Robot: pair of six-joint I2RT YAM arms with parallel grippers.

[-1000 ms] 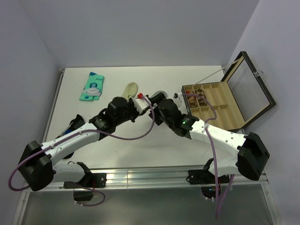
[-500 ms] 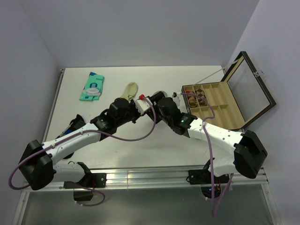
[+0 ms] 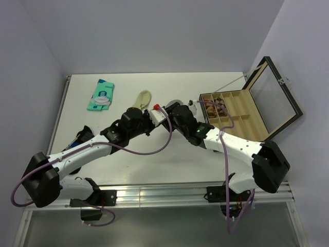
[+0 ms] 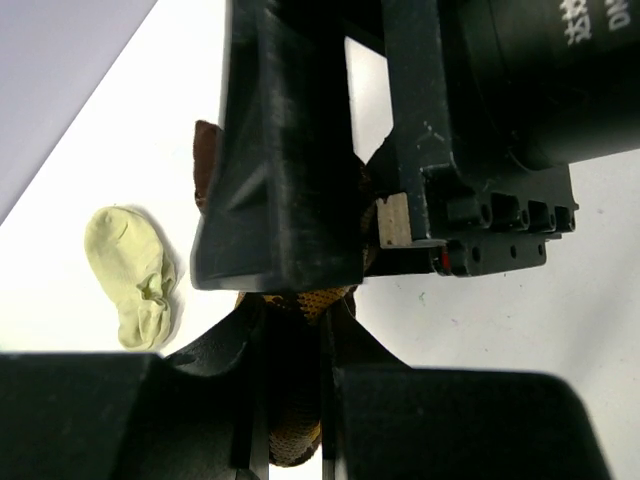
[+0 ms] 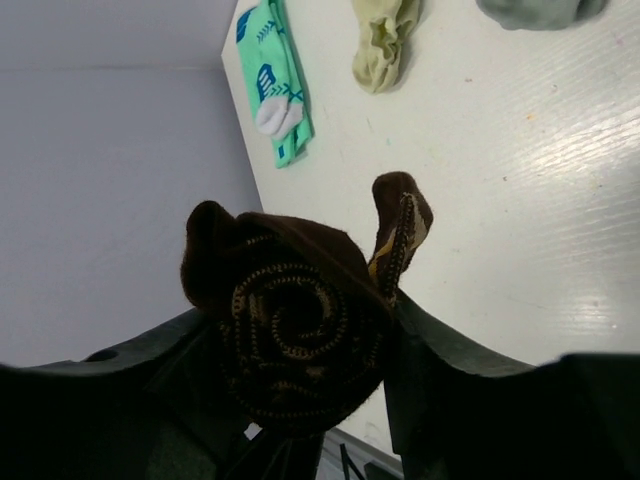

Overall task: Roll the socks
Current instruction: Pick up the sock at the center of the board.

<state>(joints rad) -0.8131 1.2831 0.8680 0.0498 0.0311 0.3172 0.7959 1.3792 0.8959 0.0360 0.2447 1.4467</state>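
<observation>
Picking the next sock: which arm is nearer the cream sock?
Left. The left arm's wrist sits just short of the cream sock; the right arm's wrist is farther right, by the wooden box. Both are at the brown sock.

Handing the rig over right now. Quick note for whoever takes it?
Right tool: closing on the brown argyle sock, wound into a spiral roll.
Left tool: shut on the same sock, close against the right one.
Cream sock and grey sock: lying unrolled beyond the tools.
Done: that sock mostly rolled, one end sticking out.
Left: finish it, then roll the others.
</observation>
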